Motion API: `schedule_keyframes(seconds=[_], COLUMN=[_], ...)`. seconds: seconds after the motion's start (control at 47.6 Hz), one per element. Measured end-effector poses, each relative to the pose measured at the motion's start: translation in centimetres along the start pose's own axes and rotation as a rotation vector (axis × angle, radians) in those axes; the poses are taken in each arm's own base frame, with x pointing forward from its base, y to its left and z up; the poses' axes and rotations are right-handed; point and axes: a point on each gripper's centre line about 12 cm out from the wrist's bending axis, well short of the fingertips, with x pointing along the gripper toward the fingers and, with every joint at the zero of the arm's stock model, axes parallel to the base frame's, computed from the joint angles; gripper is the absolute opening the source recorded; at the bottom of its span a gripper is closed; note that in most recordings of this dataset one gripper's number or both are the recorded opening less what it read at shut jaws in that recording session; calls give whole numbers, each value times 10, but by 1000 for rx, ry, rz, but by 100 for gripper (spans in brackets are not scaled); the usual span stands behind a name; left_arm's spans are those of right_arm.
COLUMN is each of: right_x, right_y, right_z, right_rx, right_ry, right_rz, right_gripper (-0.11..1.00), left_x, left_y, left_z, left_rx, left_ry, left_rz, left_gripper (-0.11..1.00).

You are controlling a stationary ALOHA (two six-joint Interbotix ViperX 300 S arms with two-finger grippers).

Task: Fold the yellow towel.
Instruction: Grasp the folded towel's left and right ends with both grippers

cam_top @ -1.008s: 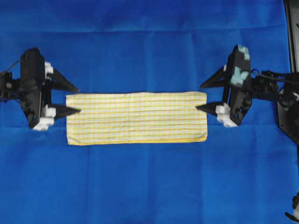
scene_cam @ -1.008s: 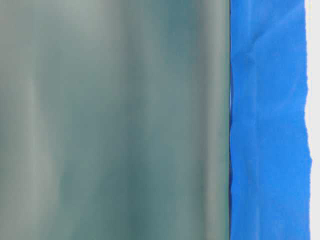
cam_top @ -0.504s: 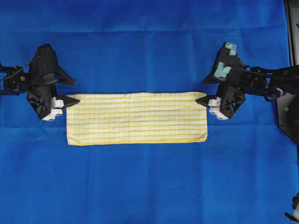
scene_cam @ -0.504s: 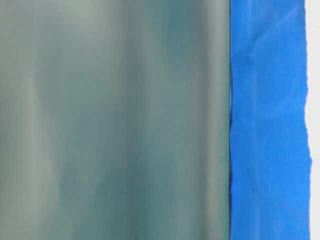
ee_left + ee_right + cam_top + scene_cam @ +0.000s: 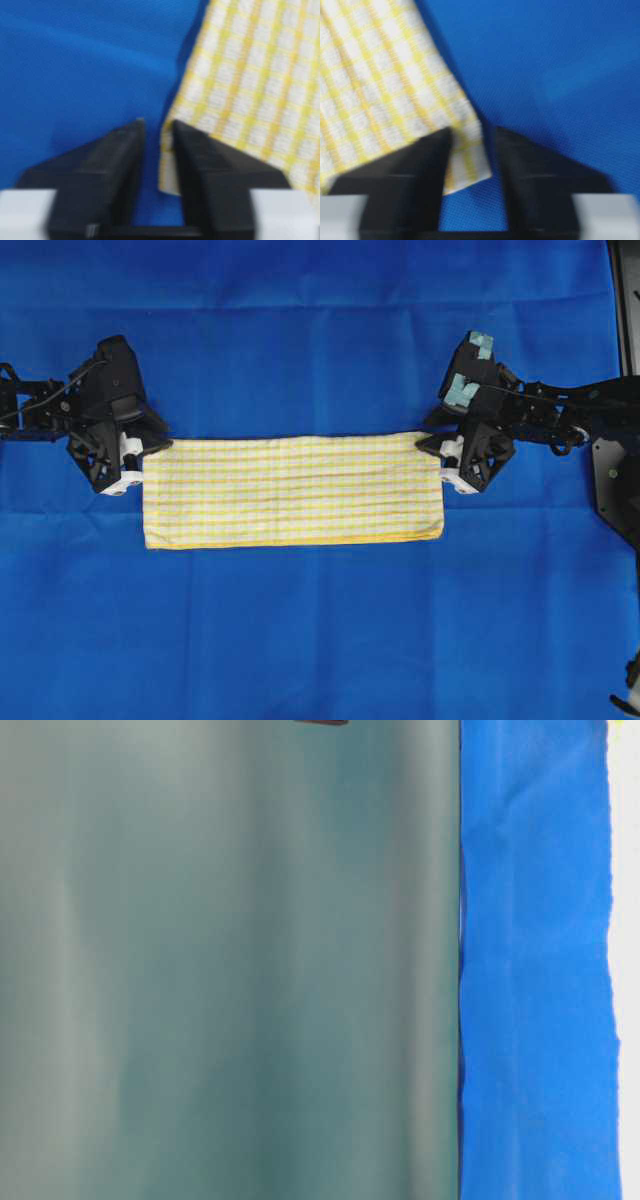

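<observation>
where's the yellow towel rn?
Overhead view: the yellow towel lies flat, centre of the blue cloth, long side left-right, with the left gripper at its upper-left corner and the right gripper at its upper-right corner.

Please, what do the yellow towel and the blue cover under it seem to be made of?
The yellow towel looks like thin woven fabric, probably cotton, with a matt finish: the left wrist view shows yarn-like yellow and white checks, and its corner bends softly between the fingers. The blue cloth beneath also looks like textile, matt and plain: it shows a fine weave grain close up and soft creases. The exact fibre cannot be told.
</observation>
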Motion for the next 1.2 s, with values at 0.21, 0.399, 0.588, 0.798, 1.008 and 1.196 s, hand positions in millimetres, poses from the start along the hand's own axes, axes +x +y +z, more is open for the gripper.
schedule_keyframes(seconds=[0.21,0.399,0.588,0.798,1.008,1.196], right_x=[0,-3,-17,-37,-61,-83], right_y=[2,4,8,11,14,18], right_z=[1,4,16,27,38,45], right_rx=[-8,-4,-1,8,14,8], right_ry=[2,-12,-71,-113,-170,-219], right_rz=[5,13,40,72,108,144], right_gripper=[3,3,3,3,3,3], left_x=[0,0,-7,-28,-57,-82], left_y=[-3,-5,-8,-14,-16,-18], left_z=[0,5,11,35,50,57], left_rx=[7,11,19,22,22,23], left_ry=[33,61,100,54,-4,-57], left_rz=[-2,-1,-2,-16,-30,-42], left_gripper=[1,1,1,1,1,1])
